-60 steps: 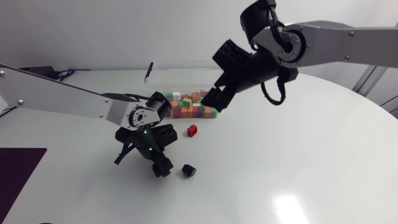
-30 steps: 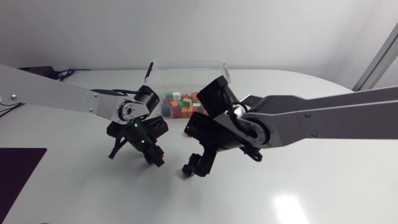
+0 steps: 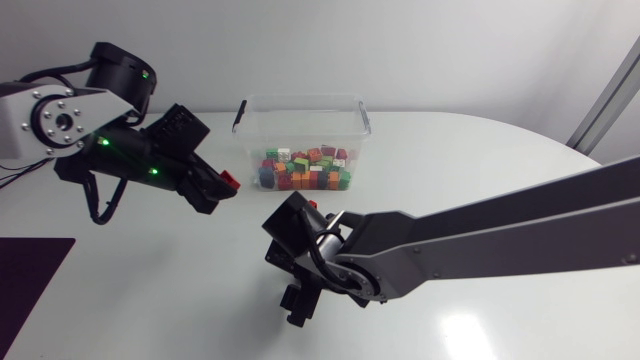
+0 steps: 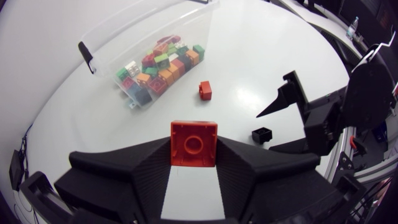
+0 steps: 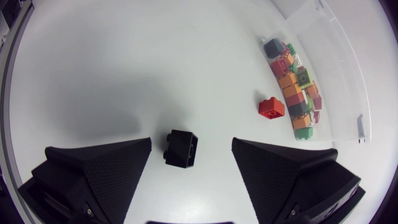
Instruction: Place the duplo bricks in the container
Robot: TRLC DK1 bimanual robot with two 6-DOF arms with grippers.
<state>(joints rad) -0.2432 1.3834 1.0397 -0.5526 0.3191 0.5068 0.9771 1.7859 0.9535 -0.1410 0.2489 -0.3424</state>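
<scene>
My left gripper (image 3: 224,186) hangs above the table, left of the container, shut on a red brick (image 4: 194,143) whose hollow underside shows between its fingers. The clear container (image 3: 352,112) stands at the back middle with several coloured bricks (image 3: 305,168) inside. My right gripper (image 5: 191,157) is low over the table's front middle. It is open, with a black brick (image 5: 181,149) lying between its fingers and touching neither. A second red brick (image 5: 272,107) lies on the table between that black brick and the container (image 5: 329,56). In the head view the right gripper (image 3: 298,300) hides the black brick.
A dark mat (image 3: 25,280) lies at the table's front left edge. The container has black clip handles (image 3: 240,113) on its short sides. From the left wrist, my right arm's finger (image 4: 283,99) shows beside the black brick (image 4: 262,134).
My left gripper shut on a red brick and rose back and to the left. My right arm swung from over the container down to the black brick at the front.
</scene>
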